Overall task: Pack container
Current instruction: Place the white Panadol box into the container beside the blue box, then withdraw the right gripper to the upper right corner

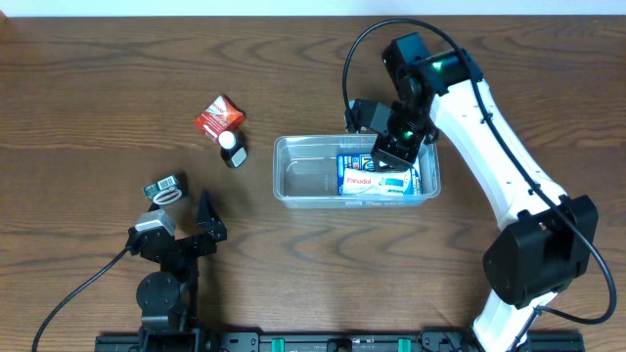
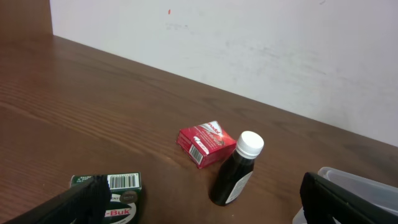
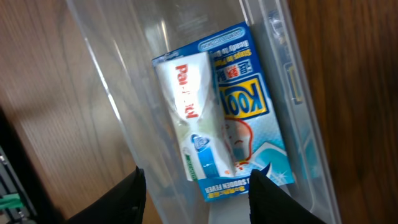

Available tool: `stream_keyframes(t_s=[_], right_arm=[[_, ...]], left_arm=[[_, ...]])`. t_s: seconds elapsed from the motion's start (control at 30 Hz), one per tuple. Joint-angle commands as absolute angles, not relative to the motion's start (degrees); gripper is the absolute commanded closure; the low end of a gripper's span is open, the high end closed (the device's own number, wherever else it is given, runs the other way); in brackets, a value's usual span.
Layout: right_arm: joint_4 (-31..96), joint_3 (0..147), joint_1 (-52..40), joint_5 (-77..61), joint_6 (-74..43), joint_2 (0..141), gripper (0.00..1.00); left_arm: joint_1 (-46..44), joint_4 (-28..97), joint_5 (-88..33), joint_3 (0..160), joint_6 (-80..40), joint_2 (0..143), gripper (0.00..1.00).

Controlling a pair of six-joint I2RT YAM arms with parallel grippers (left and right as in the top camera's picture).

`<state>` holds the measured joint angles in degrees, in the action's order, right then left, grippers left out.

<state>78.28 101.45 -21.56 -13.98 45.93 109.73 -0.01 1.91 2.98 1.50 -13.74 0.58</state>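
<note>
Dark brown wood grain runs across the desk [image 1: 88,78], and a white wall closes off its far edge. We see the clear plastic rectangular tub with rounded corners, the container [image 1: 303,176], lying a little right of the desk's middle, long side parallel to the near edge. In its right half lies a flat blue carton [image 3: 249,106], and a white carton with red lettering [image 3: 186,118] rests on it. The right gripper [image 1: 391,156] hangs over that end, jaws parted with nothing between them. From its wrist camera, both cartons show lying below the black fingers [image 3: 134,193].

Left of the container, toward the far edge, a small red carton [image 1: 217,117] sits just beside a dark bottle with a white cap [image 1: 232,149]. Toward the near left corner, the left gripper [image 1: 186,205] has its jaws spread wide and empty. A small dark green box with a barcode [image 1: 166,189] lies near one finger.
</note>
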Motion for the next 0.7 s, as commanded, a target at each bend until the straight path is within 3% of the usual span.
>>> stream_keyframes(t_s=[0.0, 0.1, 0.2, 0.27, 0.3, 0.33, 0.37, 0.67], right_arm=[[78.37, 101.1, -21.65, -15.31, 46.94, 109.78, 0.47], [77.91, 101.38, -22.09, -16.91, 39.7, 109.75, 0.41], [78.26, 102.85, -22.72, -17.41, 32.38, 109.71, 0.45], [78.65, 104.9, -22.79, -17.41, 28.1, 109.47, 0.4], [78.63, 105.93, -22.52, -17.41, 26.17, 109.27, 0.32], [78.61, 107.0, -22.06, -17.37, 24.49, 108.99, 0.13], [78.54, 108.18, -21.34, -17.34, 22.85, 108.73, 0.01], [70.98, 113.62, -5.17, -13.47, -1.96, 106.8, 0.01]], left_arm=[[0.03, 4.01, 3.66, 0.23, -14.06, 0.21, 0.02], [0.03, 4.01, 3.66, 0.23, -14.04, 0.21, 0.02], [0.03, 3.99, 3.66, 0.23, -14.04, 0.21, 0.02], [0.03, 4.01, 3.66, 0.23, -14.04, 0.21, 0.02], [0.03, 4.01, 3.66, 0.23, -14.04, 0.21, 0.02], [0.03, 4.01, 3.66, 0.23, -14.06, 0.21, 0.02], [0.03, 4.01, 3.66, 0.23, -14.06, 0.21, 0.02], [0.03, 4.01, 3.66, 0.23, -14.04, 0.21, 0.02]])
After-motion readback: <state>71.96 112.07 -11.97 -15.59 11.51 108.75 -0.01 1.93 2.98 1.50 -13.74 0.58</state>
